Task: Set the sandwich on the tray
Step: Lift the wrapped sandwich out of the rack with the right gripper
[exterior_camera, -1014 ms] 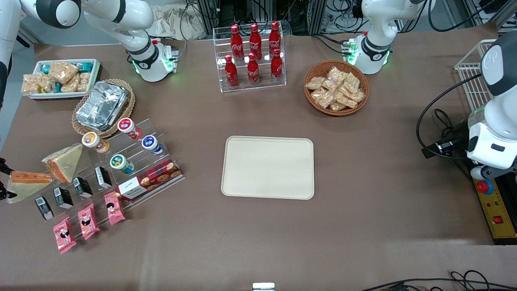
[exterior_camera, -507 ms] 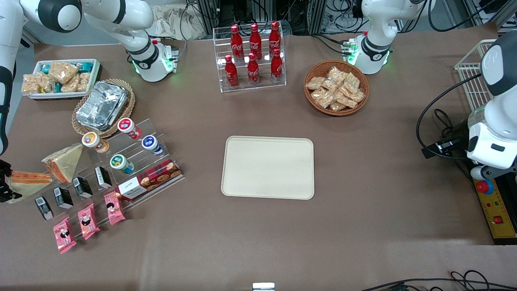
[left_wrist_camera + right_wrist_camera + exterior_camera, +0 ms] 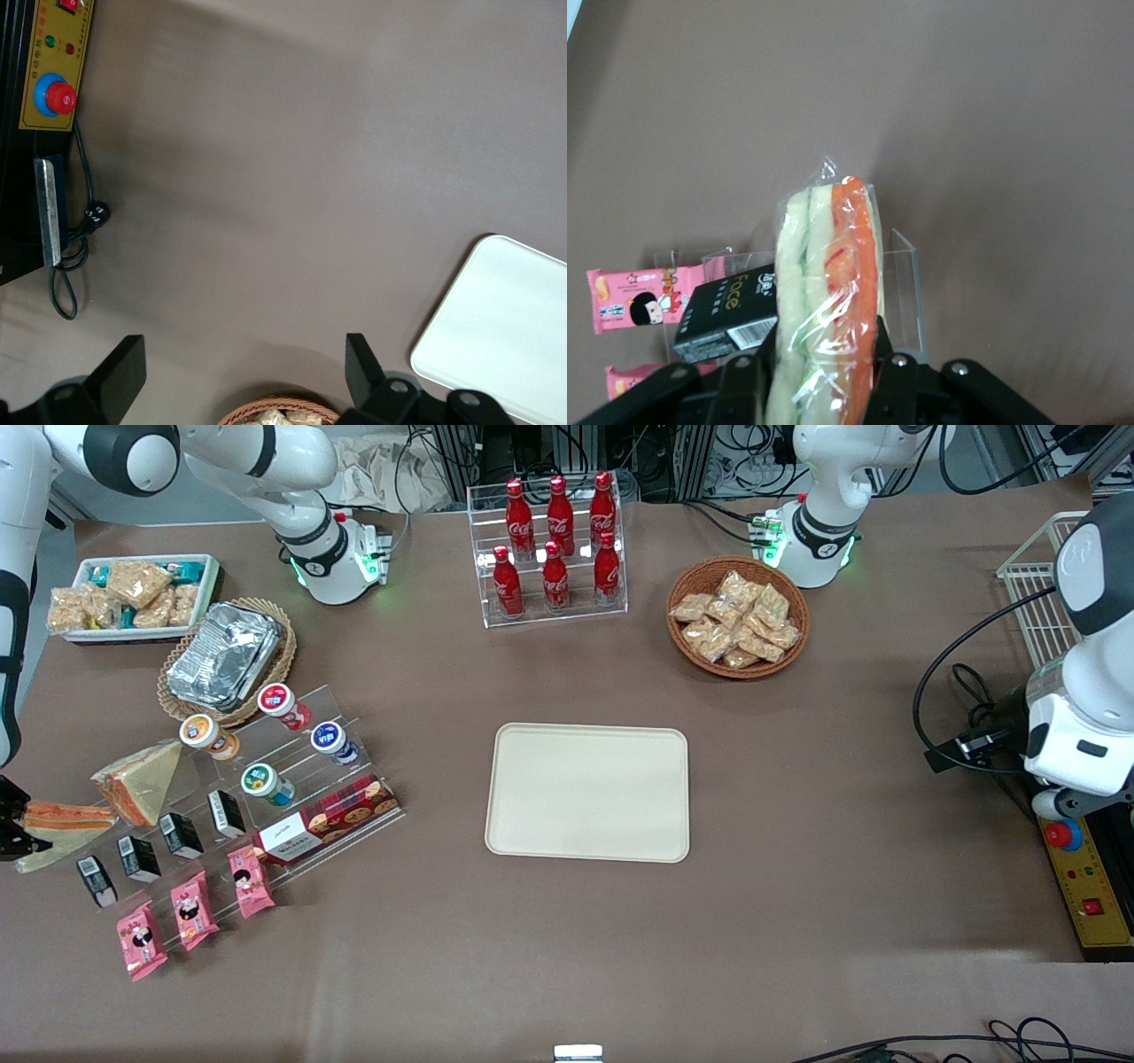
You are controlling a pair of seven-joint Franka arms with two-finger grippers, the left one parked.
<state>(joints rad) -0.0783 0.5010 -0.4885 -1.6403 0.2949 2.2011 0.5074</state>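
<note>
— What wraps the sandwich (image 3: pixel 826 301)?
— Clear, crinkled, glossy plastic film, pinched between the matt black fingers (image 3: pixel 891 376) of the gripper (image 3: pixel 819 372).
— And the tray (image 3: pixel 588 791)?
— Smooth, matt cream plastic on the desk (image 3: pixel 797 921), whose brown covering looks dull and cloth-like.

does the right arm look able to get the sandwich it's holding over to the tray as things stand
Probably yes. The gripper, at the working arm's end of the table, is shut on the sandwich. The tray lies bare mid-table; only the tiered snack rack stands between, low enough to pass above.
</note>
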